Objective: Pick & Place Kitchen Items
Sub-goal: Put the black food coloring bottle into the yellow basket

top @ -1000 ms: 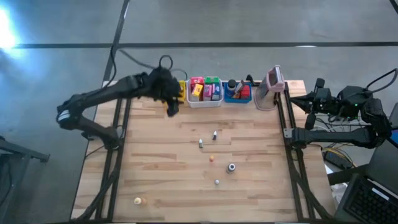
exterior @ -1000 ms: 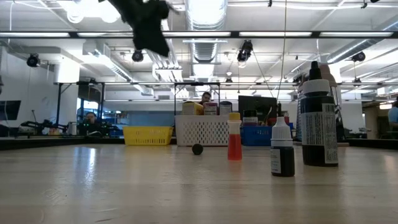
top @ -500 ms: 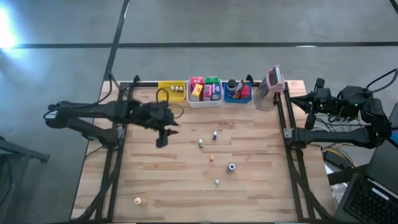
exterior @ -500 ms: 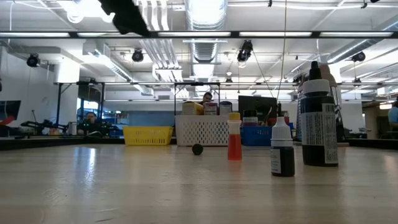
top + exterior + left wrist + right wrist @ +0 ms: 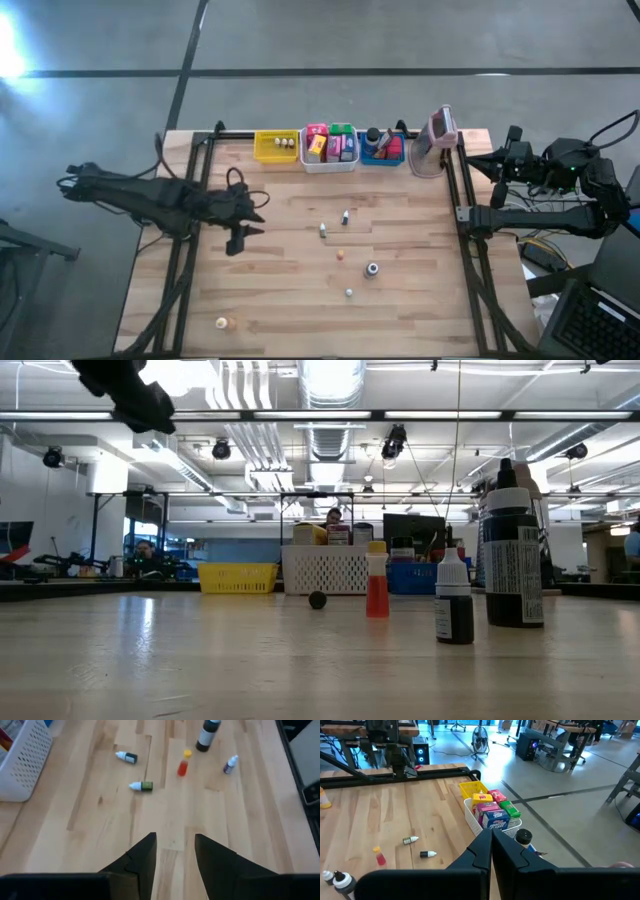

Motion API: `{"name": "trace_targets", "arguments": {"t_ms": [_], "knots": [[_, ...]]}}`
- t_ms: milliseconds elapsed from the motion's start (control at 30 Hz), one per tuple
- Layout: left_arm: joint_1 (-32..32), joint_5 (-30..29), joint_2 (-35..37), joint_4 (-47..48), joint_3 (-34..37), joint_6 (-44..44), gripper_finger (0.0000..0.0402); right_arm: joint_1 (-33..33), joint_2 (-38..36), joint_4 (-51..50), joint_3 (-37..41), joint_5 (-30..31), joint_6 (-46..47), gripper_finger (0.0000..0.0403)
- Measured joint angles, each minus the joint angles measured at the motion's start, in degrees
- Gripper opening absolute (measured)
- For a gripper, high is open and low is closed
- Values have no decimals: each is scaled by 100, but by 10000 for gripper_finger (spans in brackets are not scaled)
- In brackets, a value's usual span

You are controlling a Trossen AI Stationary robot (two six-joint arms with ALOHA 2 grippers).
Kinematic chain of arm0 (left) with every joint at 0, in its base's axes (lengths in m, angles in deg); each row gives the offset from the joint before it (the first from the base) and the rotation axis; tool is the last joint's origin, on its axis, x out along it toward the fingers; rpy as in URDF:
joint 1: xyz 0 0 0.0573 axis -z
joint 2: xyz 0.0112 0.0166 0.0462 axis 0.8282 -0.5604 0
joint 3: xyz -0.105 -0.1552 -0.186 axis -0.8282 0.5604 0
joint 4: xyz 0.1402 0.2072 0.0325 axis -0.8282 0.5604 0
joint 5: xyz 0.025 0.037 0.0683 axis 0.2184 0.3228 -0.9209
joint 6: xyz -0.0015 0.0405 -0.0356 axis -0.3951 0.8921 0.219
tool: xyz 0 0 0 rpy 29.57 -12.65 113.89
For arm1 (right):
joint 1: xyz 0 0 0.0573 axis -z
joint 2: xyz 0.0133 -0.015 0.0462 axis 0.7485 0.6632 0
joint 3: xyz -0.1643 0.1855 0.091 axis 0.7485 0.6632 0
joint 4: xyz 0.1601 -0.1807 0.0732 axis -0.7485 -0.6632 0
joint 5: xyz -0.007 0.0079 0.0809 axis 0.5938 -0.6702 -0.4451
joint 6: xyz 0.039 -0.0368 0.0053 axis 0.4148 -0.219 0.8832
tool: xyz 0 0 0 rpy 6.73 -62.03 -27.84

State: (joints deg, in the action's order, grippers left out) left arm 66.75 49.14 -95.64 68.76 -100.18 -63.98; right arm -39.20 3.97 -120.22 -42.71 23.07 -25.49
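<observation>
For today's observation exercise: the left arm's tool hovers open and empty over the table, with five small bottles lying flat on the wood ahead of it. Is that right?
Not all five lie flat. The left wrist view shows two small bottles on their sides; the dark-capped bottle, the red bottle and the bottle beside them stand upright. The left tool is open and empty.

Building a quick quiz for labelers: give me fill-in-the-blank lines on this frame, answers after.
1. The left gripper hangs over bare table with its fingers ____.
2. The box packets sit in the ____ bin.
3. The right gripper is parked off the table's right edge, fingers ____.
4. The yellow-capped bottle holds ____ liquid.

Answers: open; white; shut; red
</observation>
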Motion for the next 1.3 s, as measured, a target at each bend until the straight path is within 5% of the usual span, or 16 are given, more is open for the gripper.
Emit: {"name": "trace_targets", "arguments": {"t_ms": [267,1067,1300], "knots": [[15,-93,246,-240,461,-34,140,0,0,0,0,-2,-5,8],[15,-72,275,463,336,37,140,-2,0,177,0,-326,192,8],[15,-70,270,465,336,37,140,0,123,1534,42,-297,529,8]]}}
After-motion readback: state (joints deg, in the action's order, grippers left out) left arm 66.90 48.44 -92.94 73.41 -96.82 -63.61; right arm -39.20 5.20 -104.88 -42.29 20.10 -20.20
